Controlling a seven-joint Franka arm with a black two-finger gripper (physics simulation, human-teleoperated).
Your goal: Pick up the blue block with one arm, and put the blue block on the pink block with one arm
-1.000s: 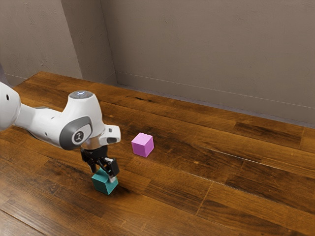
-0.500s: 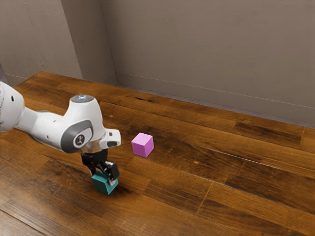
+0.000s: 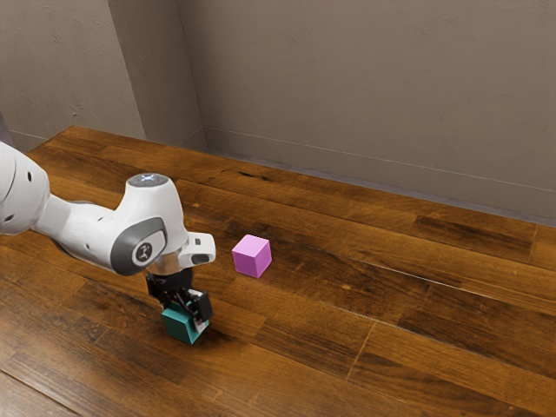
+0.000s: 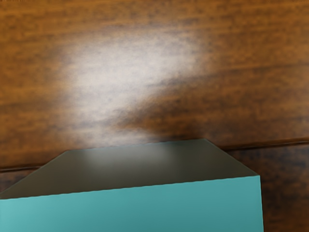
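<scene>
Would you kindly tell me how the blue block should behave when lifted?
The blue block looks like a rigid cube with flat faces, so it probably won't flex or roll. Its smooth sides may slip. Pushed on the wooden table, it'd likely slide.

— Where's your gripper (image 3: 188, 309)?
— Lower left of the frame, close over the blue block (image 3: 180, 329), which sits on the table (image 3: 391, 287).
— And your pink block (image 3: 252, 256)?
— Up and right of it, near, standing apart.

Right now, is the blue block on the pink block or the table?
On the table: the blue block rests on wood, apart from the pink block.
</scene>
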